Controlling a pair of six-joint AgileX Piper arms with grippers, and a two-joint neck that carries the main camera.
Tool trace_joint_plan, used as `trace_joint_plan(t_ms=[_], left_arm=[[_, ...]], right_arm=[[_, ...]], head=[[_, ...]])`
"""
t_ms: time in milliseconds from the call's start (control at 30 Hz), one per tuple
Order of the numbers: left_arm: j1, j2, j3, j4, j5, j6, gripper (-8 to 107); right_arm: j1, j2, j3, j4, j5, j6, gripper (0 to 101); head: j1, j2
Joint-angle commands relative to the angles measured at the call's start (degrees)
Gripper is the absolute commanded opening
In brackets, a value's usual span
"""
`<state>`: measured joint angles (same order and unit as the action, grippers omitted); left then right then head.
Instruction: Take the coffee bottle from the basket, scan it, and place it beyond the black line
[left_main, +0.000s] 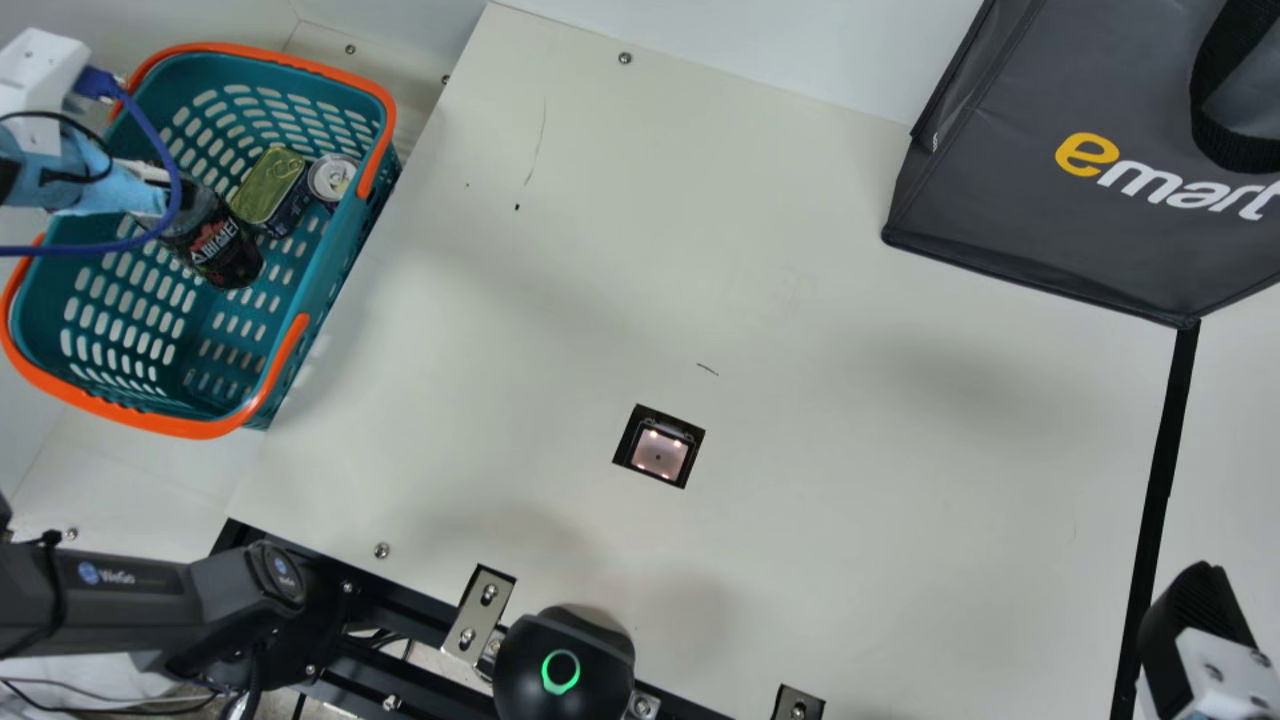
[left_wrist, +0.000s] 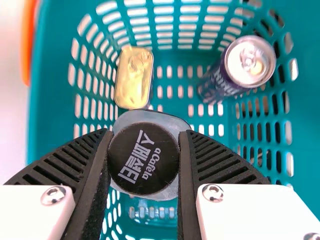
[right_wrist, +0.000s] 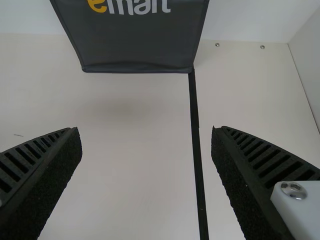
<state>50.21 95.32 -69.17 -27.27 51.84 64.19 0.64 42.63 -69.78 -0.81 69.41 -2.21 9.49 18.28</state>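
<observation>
Left claw (left_main: 168, 192) grips the coffee bottle (left_main: 226, 250), cap up, long axis running down into the basket (left_main: 170, 425)

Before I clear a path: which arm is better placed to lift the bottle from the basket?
Left, I'd judge: the left pincer grips the bottle by the cap, inside the basket. The right pincer is open and empty, across the table by the black line.

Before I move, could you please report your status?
Left gripper shut on black-capped coffee bottle, inside teal plastic basket. Right gripper open, empty. Gold-lidded rectangular tin, silver-topped round can nearby.
</observation>
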Motion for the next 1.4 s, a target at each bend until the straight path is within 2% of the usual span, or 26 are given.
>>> trace_joint_plan(t_ms=[0, 500, 1100, 1367], left_arm=[[0.11, -0.46, -0.95, -0.33, 0.9, 0.32, 10], [0.18, -3.64, -7.78, -4.33, 7.69, 3.45, 10], [-2.43, -4.14, -17.53, -8.55, 14.45, 5.08, 10], [-4.54, -5.72, -18.87, -9.95, 16.75, 6.02, 10]], right_arm=[[0.0, 0.0, 0.0, 0.0, 0.0, 0.0, 91], [0.0, 0.0, 0.0, 0.05, 0.07, 0.0, 91], [0.0, 0.0, 0.0, 0.05, 0.07, 0.0, 91], [0.0, 0.0, 0.0, 0.05, 0.07, 0.0, 91]], head=[[-1.57, 0.14], [-1.57, 0.14], [-1.57, 0.14], [-1.57, 0.14]])
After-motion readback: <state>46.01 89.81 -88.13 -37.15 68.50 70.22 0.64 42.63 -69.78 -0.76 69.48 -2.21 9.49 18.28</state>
